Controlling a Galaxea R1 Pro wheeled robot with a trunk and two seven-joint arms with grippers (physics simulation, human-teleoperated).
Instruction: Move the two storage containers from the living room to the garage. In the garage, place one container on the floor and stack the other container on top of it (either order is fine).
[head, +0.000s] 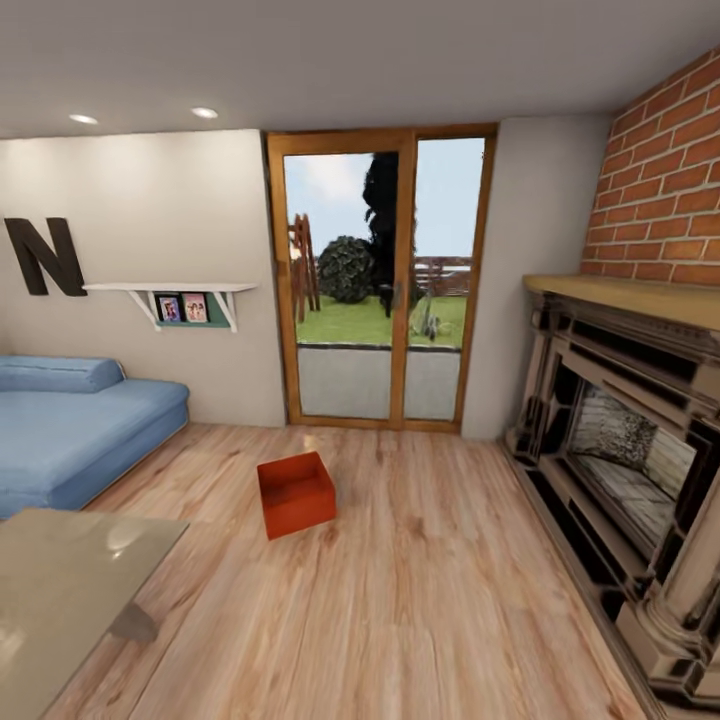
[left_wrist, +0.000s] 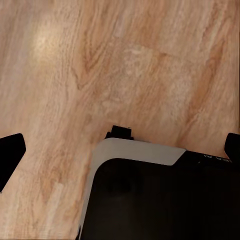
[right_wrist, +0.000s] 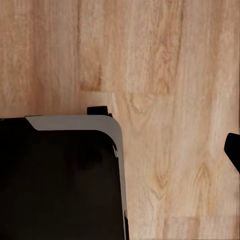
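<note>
One red-orange open-top storage container (head: 295, 493) sits on the light wood plank floor (head: 400, 600) of the living room, in front of the glass door, with nothing inside it. The garage is out of view. In the left wrist view my left gripper (left_wrist: 120, 150) hangs open over the wood floor, its black fingertips (left_wrist: 11, 155) far apart at the picture's edges, holding nothing. The right wrist view catches one black fingertip (right_wrist: 233, 150) of my right gripper at the picture's edge, also over bare planks. Both grippers are far from the container.
A blue sofa (head: 70, 430) stands at the left and a glass coffee table (head: 60, 590) near left. A stone fireplace (head: 620, 470) under a brick wall lines the right. A wood-framed glass door (head: 380, 280) is straight ahead. My dark base (left_wrist: 160, 200) shows below both wrists.
</note>
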